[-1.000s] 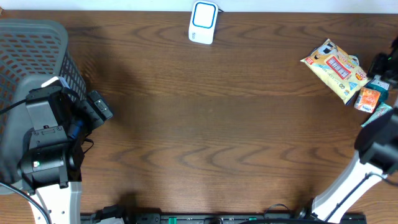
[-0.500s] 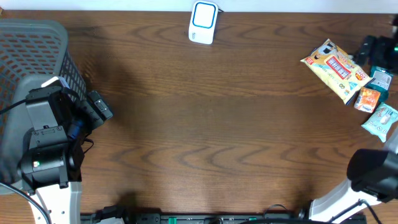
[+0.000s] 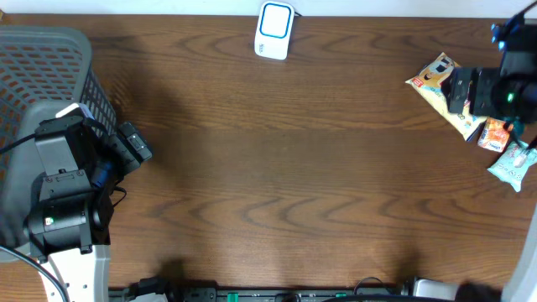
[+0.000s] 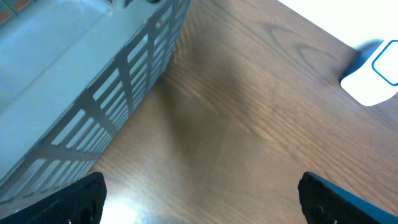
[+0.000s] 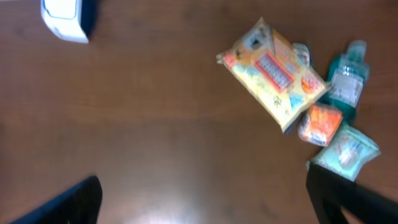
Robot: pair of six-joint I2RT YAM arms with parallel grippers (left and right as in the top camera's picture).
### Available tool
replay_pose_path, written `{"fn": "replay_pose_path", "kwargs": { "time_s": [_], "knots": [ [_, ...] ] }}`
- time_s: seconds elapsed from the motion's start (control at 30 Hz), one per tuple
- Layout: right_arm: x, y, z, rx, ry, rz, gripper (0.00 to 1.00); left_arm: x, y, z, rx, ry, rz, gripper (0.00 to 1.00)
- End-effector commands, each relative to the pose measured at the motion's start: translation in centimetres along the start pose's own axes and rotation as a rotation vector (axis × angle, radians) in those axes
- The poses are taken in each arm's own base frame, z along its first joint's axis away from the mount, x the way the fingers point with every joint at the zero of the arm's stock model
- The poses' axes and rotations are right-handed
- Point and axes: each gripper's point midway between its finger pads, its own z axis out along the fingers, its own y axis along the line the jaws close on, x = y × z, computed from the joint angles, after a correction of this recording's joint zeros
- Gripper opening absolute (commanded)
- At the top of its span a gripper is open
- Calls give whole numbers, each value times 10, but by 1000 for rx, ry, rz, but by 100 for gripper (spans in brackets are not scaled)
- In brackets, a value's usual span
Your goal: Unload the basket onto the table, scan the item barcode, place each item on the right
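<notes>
Several items lie at the table's right end: a yellow snack packet, a teal bottle, a small orange packet and a pale green pouch. The white and blue barcode scanner stands at the far edge. My right gripper hangs above the yellow packet, open and empty. Over bare wood beside the basket, my left gripper is open with nothing between its fingers.
A grey plastic basket fills the far left corner, right next to the left arm. Brown wooden table stretches between the basket and the items.
The right arm has swung from the table's right edge to above the items, hiding part of the yellow packet in the overhead view, and its jaws have opened wide. The left arm is unmoved.
</notes>
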Motion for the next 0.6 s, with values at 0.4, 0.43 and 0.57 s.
{"fn": "replay_pose_path", "kwargs": {
  "time_s": [0.4, 0.43, 0.57],
  "knots": [
    [102, 24, -1, -62, 7, 118, 99, -3, 3, -1, -14, -8, -13, 98],
    [109, 25, -1, -63, 34, 129, 99, -2, 3, -1, -15, -7, -13, 98],
    [123, 27, -1, -66, 95, 140, 99, -3, 3, -1, -14, -8, -13, 98]
  ]
}}
